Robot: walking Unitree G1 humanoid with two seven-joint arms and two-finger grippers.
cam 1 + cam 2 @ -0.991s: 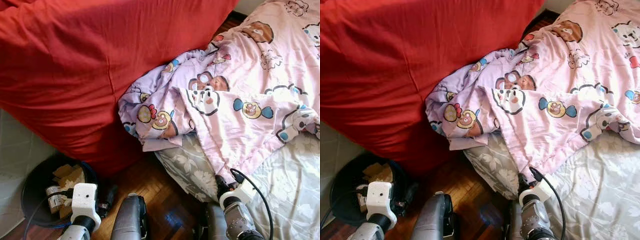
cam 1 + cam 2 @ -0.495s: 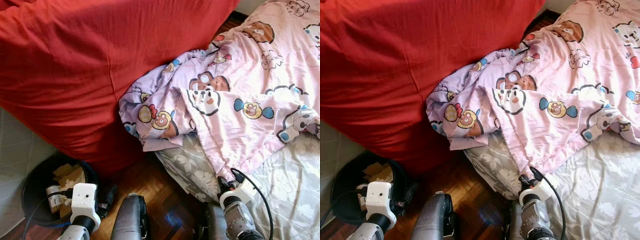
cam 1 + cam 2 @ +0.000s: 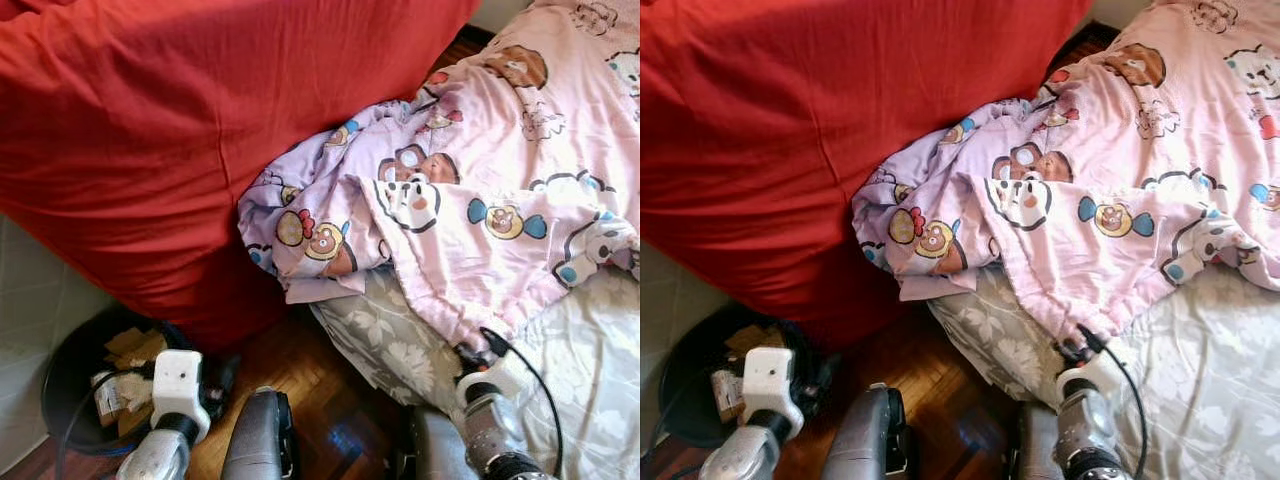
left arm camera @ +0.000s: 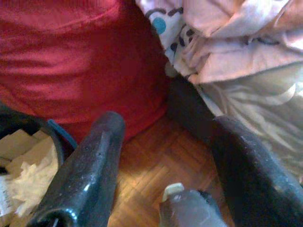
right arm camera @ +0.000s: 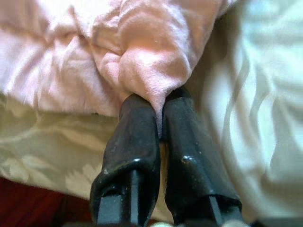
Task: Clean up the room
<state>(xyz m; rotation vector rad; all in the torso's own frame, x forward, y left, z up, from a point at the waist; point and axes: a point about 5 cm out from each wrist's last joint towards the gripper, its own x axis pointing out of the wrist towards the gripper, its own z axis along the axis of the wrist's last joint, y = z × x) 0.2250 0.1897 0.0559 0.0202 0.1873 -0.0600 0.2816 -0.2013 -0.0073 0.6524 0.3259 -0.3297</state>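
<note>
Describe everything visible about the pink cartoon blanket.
The pink blanket is soft, thin fabric printed with cartoon faces and candies. It lies rumpled across the grey floral bedsheet, its bunched left end pressed against the big red cushion and hanging over the mattress edge above the wooden floor. The right gripper pinches a fold of its lower hem, jaws closed on the cloth.
</note>
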